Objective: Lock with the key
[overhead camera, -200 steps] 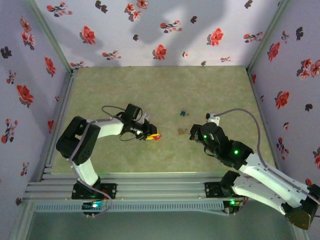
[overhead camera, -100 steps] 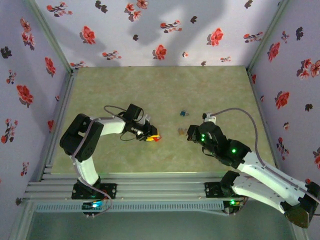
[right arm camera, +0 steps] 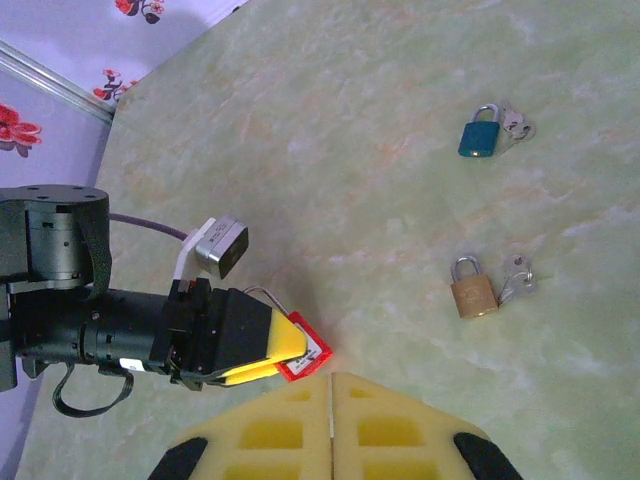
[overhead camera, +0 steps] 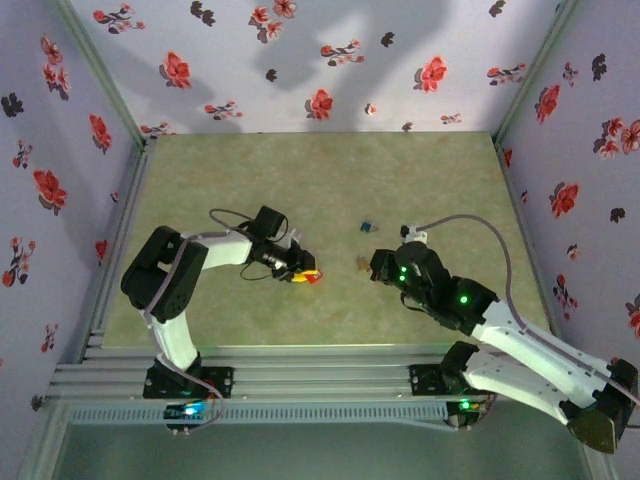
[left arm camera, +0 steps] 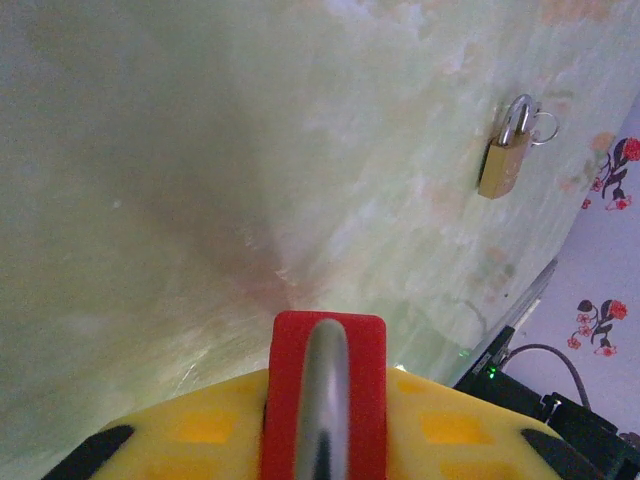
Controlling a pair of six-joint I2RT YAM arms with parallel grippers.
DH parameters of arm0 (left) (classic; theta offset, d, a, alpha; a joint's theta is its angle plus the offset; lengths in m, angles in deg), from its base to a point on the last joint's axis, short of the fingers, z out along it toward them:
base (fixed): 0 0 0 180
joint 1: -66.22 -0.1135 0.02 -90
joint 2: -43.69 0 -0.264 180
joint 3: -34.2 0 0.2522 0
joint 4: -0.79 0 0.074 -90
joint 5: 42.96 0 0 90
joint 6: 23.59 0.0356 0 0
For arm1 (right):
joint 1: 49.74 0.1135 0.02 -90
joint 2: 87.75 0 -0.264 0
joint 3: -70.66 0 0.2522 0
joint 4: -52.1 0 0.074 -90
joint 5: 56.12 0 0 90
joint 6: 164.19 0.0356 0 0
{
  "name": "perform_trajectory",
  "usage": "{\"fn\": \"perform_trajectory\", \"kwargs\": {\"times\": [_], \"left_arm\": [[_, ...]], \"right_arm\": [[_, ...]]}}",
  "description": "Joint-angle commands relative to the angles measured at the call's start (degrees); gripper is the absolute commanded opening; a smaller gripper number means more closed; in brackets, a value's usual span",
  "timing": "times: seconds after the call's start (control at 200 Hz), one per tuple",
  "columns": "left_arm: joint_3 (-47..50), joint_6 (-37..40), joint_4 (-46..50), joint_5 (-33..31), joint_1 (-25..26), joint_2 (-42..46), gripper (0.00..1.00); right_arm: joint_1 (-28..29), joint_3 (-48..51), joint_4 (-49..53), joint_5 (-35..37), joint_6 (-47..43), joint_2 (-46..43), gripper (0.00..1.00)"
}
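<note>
The desk point(overhead camera: 320, 180) has a smooth, pale green surface with a marbled pattern, and is walled in by lilac paper printed with red flowers. The left end effector point(overhead camera: 302, 269) sits low near the desk's middle, a little toward the near edge. Its blocky, matte yellow pads are closed partway on a red padlock point(right arm camera: 305, 356), which it holds just off the pad tips. The padlock has a flat, square-cornered red body and a rounded, shiny metal shackle point(left arm camera: 325, 410) (in the left wrist view the shackle runs back between the 2 pads).

Right of it, still near the desk's middle, a brass padlock point(right arm camera: 472, 294) lies flat with a polished curved shackle. Small silver keys point(right arm camera: 516, 280) on a ring lie just beside it. Farther toward the far edge lies a blue padlock point(right arm camera: 478, 136), also flat, with a second set of keys point(right arm camera: 516, 124) touching its shackle.

The right end effector point(right arm camera: 331, 420) is just beside the brass padlock on its right. Its 2 yellow pads, marked by rectangular recesses, are closed on something thin, most likely the key.
</note>
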Motion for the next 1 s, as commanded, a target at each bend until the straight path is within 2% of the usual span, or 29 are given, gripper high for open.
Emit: {"fn": "perform_trajectory", "kwargs": {"times": [0.0, 0.2, 0.61, 0.995], "left_arm": [[-1.6, 1.7, 1.9, 1.1, -0.3, -1.3, 0.31], [-2.2, 2.1, 2.9, 1.0, -0.3, -1.3, 0.37], [-3.4, 2.7, 4.7, -0.6, -0.9, -1.2, 0.40], [-2.2, 3.1, 6.1, -3.6, -3.3, 3.3, 0.46]], "right_arm": [[-0.5, -0.6, -1.0, -0.8, -1.0, 0.0, 0.00], [-0.4, -0.5, -0.8, -1.0, -1.0, 0.1, 0.00], [-0.5, -0.6, 0.0, -1.7, -1.5, -0.2, 0.00], [-0.5, -0.4, 2.5, -2.4, -2.4, 0.3, 0.00]]}}
